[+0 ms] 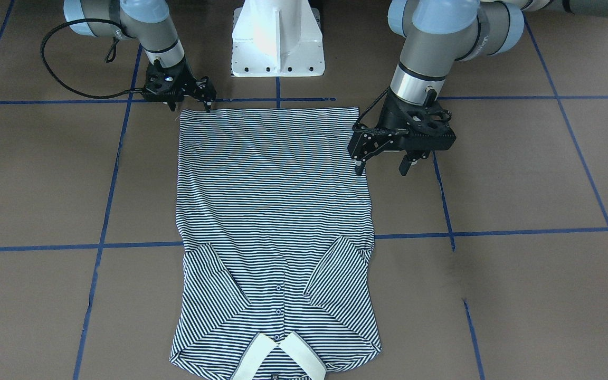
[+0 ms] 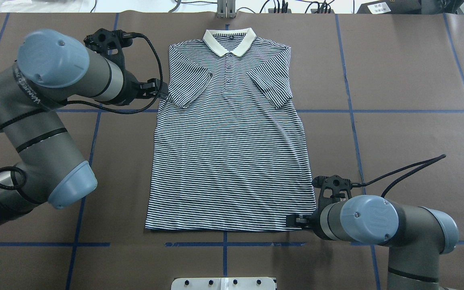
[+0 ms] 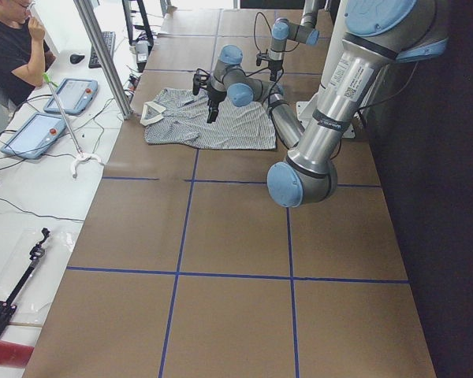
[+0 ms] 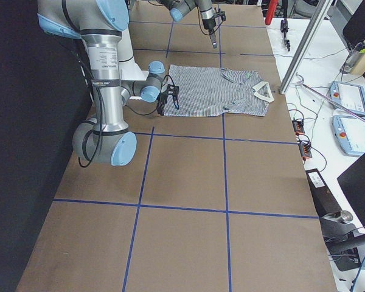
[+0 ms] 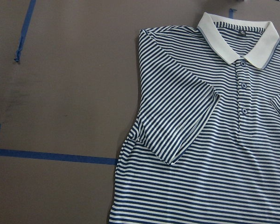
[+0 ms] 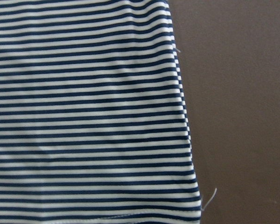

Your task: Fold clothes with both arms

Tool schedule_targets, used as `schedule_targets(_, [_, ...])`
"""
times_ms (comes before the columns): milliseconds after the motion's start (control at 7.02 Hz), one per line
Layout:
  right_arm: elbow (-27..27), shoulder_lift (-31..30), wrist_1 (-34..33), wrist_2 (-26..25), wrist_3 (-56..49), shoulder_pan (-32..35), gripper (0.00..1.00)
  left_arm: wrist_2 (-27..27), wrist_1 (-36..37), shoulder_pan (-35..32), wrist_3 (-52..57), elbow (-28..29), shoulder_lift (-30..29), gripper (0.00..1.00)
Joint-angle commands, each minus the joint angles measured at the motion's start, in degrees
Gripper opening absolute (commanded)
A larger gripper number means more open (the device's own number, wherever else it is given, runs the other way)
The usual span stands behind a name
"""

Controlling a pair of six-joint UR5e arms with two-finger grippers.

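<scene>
Brown table [image 1: 520,174] is being divided into large squares by blue tape lines [image 1: 494,232], and a white base [image 1: 277,42] is being shown at the robot's edge of it. On this surface the striped shirt [image 1: 275,200] is being kept flat and face up, with its cream collar [image 1: 304,359] turned away from the robot and its straight hem lying nearest the base. Both short sleeves are being held folded inward across the chest, so that their stripes are running at a slant on either side of the buttons [image 5: 242,85]. The left gripper [image 1: 383,168] is being held above the table just beside the shirt's edge on the robot's left, its two fingers [image 1: 359,168] spread apart and nothing being gripped between them. In the overhead view it is being seen close to the folded left sleeve [image 5: 177,126]. The right gripper [image 1: 190,105] is being held low at the hem corner on the robot's right. Its fingers seem to be parted as well, though the view of them is small and dark. Only striped cloth, a loose thread at the corner and bare table are being shown by the right wrist camera. At the far end of the table, a person [image 3: 8,55] in a dark top is being seen seated at a white bench.
</scene>
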Motion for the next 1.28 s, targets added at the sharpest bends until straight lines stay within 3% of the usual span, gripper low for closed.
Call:
schedule_targets(0, [-0.2,-0.8,-0.4,0.1,0.0,0.0,1.00,0.0,-0.1,0.0,0.0,0.0,-0.1,1.00])
schedule_targets(285, [-0.5,-0.9,-0.4,0.8,0.0,0.0,0.99,0.1,-0.2,0.1,0.0,0.2,-0.2,1.00])
schedule_targets(570, [-0.8,-0.7,-0.4,0.8,0.0,0.0,0.87,0.1,-0.2,0.1,0.0,0.3,-0.2,1.00])
schedule_targets(713, [-0.8,-0.6,-0.4,0.8,0.0,0.0,0.61,0.1,-0.2,0.1,0.0,0.7,-0.1,1.00])
schedule_targets(855, [-0.7,-0.7,-0.4,1.6,-0.1,0.0,0.14,0.1,-0.2,0.1,0.1,0.7,0.0,1.00])
schedule_targets(998, [-0.6,-0.6,-0.4,2.7,-0.6,0.3,0.00,0.2,-0.3,0.1,0.1,0.7,0.0,1.00])
schedule_targets(1140, [-0.4,-0.5,-0.4,2.8,-0.6,0.5,0.00,0.1,-0.3,0.1,0.0,0.8,0.0,1.00])
